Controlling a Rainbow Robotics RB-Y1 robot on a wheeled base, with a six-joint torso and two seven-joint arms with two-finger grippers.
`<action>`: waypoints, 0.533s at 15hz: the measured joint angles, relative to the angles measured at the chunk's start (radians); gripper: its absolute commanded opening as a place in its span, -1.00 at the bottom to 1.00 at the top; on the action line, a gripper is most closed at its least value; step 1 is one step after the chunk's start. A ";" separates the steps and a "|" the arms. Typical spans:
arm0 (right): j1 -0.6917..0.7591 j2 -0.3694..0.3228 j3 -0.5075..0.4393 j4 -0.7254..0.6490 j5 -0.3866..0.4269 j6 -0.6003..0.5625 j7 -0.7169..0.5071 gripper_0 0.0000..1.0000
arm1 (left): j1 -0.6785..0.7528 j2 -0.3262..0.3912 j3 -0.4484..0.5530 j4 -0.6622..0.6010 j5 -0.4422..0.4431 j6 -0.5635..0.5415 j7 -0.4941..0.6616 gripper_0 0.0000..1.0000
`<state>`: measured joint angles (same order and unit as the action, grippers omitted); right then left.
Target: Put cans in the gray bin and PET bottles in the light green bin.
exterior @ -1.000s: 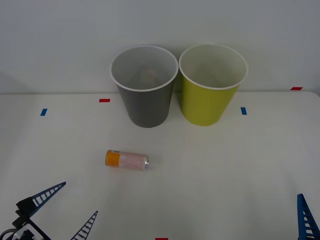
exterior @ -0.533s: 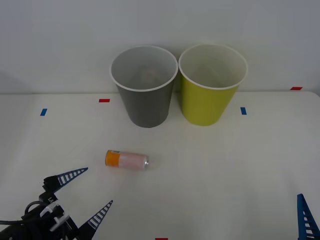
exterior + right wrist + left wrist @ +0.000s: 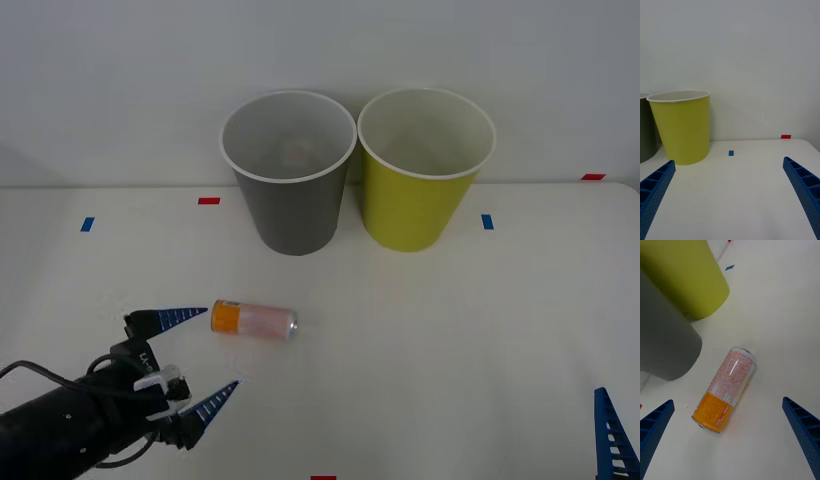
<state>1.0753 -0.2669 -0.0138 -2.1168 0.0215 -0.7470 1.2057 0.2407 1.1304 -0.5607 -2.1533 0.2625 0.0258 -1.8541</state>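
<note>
The left gripper (image 3: 198, 357) has been brought forward, jaws spread wide, until the can (image 3: 254, 320) lies on the table just ahead of the gap. A grasp seems imminent. The right gripper (image 3: 730, 198) is parked, open.

Checked can (image 3: 725, 390) under my left claw: fine red print on pale body, white print on orange band, all too small/blurred to read. No brand or number made out. Gray bin (image 3: 291, 190), light green bin (image 3: 420, 180): no label, no markings seen. Nothing legible elsewhere.
</note>
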 measured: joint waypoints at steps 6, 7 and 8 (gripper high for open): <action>0.000 0.000 0.000 0.000 0.000 0.000 0.000 1.00 | -0.217 0.003 -0.150 -0.018 -0.163 0.198 -0.012 1.00; 0.000 0.000 0.000 0.000 0.000 0.000 0.000 1.00 | -0.236 0.000 -0.164 -0.020 -0.209 0.210 -0.014 1.00; 0.000 0.000 0.000 0.000 0.000 0.000 0.000 1.00 | -0.254 -0.007 -0.176 -0.022 -0.248 0.227 -0.017 1.00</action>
<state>1.0753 -0.2669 -0.0138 -2.1169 0.0215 -0.7470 1.2057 -0.0137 1.1233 -0.7363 -2.1755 0.0143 0.2527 -1.8710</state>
